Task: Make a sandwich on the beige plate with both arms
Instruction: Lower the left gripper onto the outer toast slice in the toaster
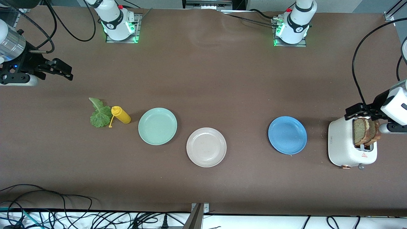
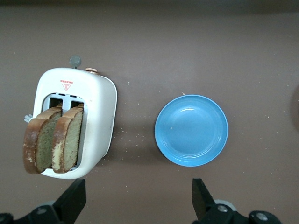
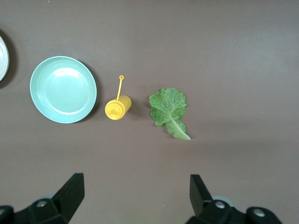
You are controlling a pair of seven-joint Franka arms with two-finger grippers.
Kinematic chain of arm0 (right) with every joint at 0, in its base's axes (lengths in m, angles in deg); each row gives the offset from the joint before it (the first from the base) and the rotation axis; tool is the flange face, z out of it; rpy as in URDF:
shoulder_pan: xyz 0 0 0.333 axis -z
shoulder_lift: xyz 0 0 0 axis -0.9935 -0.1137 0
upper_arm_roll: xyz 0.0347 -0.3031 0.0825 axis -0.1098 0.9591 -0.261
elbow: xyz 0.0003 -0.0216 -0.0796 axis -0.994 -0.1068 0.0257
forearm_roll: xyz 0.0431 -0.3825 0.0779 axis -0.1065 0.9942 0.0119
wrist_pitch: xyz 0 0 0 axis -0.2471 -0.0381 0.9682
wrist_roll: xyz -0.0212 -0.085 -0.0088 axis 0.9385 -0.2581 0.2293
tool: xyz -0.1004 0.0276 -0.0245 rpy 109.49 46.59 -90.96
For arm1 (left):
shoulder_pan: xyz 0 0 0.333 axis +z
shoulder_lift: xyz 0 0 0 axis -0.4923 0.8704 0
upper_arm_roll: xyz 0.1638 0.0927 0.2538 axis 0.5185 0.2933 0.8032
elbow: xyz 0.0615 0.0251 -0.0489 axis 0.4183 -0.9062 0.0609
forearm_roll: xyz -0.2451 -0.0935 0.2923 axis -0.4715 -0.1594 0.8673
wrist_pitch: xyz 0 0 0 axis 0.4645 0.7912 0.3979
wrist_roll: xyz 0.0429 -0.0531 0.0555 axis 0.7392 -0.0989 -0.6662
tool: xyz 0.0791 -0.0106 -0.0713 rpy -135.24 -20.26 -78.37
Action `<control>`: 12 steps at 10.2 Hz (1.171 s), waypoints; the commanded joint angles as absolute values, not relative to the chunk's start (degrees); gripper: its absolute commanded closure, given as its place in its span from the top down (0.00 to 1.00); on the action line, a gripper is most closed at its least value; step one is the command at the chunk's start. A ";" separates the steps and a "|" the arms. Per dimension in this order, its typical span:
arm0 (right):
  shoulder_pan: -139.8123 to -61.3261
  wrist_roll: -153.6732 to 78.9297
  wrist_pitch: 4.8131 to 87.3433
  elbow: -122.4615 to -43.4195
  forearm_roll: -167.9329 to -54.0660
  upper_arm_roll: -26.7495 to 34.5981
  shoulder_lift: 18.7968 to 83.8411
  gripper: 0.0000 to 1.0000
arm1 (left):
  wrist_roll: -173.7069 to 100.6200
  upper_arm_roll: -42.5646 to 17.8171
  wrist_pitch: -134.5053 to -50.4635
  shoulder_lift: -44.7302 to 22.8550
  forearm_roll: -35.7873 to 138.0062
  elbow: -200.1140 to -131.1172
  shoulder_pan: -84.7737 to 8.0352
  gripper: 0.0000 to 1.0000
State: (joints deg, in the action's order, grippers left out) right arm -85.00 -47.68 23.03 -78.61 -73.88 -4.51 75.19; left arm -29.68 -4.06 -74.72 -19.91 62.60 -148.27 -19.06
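Gaping wide, left gripper (image 2: 138,203) over table, apparently empty.

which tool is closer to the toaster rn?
Left. The left tool hangs open over the toaster, by its two bread slices. The right tool waits open at the right arm's end of the table, over bare tabletop.

- Mint-green plate (image 1: 157,126): the landmark, lying flat on the brown table (image 1: 203,79).
- Yellow squeeze bottle (image 1: 120,115): just beside the mint-green plate, toward the right arm's end, cap hanging off.
- Blue plate (image 1: 287,135): well apart from the mint-green plate, toward the left arm's end.
- White toaster (image 1: 341,146): farther still toward that end.
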 commanded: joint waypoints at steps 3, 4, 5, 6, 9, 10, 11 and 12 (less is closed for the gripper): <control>-85.14 -47.94 22.92 -77.52 -73.80 -4.43 74.70 1.00 | -29.65 -3.63 -74.20 -18.98 64.23 -147.20 -18.51 1.00; -85.14 -47.94 22.92 -77.52 -73.80 -4.43 74.70 1.00 | -29.65 -3.72 -74.20 -18.98 64.15 -147.20 -18.25 1.00; -85.14 -47.85 22.92 -77.52 -73.89 -4.43 74.70 1.00 | -29.48 -3.54 -74.20 -19.07 65.01 -147.03 -17.64 1.00; -85.14 -47.94 22.92 -77.52 -73.80 -4.43 74.70 1.00 | -27.56 -3.63 -74.20 -19.07 67.63 -146.94 -17.54 1.00; -85.14 -47.85 22.92 -77.52 -73.89 -4.42 74.70 1.00 | -24.64 -4.42 -74.11 -20.47 70.57 -146.76 -17.72 1.00; -85.14 -47.85 22.92 -77.52 -73.89 -4.43 74.70 1.00 | -24.47 -4.25 -73.85 -20.91 69.78 -147.11 -17.80 1.00; -85.14 -47.85 22.92 -77.52 -73.89 -4.34 74.70 1.00 | -24.12 -4.07 -73.76 -20.91 69.86 -147.46 -17.02 1.00; -85.14 -47.94 22.92 -77.52 -73.89 -4.34 74.70 1.00 | -22.81 -3.89 -73.76 -20.65 69.86 -147.47 -15.80 1.00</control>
State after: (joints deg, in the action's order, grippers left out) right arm -85.00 -47.68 23.03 -78.61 -73.88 -4.50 75.19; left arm -25.69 -3.89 -74.48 -20.23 69.42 -147.29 -17.59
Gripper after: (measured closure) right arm 0.000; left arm 0.000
